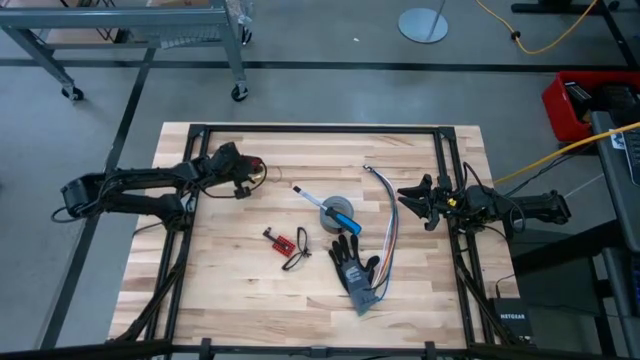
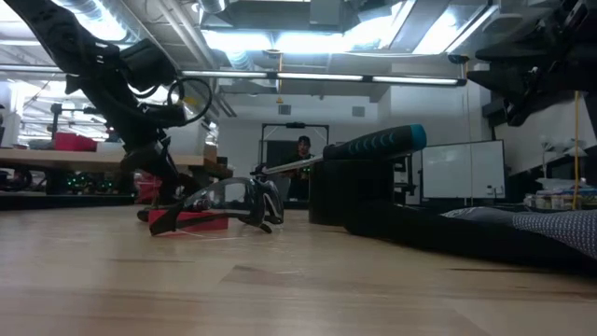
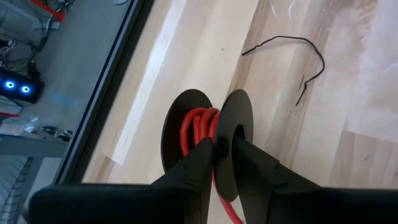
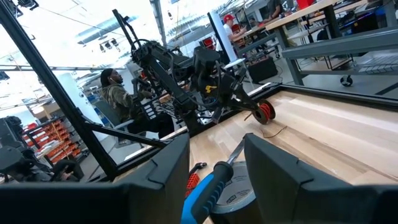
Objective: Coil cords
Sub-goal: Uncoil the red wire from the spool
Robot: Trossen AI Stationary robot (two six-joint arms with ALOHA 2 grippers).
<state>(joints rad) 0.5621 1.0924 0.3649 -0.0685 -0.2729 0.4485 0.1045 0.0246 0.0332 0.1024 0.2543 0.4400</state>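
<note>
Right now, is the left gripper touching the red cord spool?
Touching. Left wrist view: the left gripper fingers are pressed against the black-flanged spool of red cord.

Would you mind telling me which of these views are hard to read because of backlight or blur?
Low view: bright ceiling lights silhouette the left gripper and the screwdriver; the near tabletop is blurred. Left wrist view: the red wire spool is sharp, the fingers soft. High view: evenly lit.
</note>
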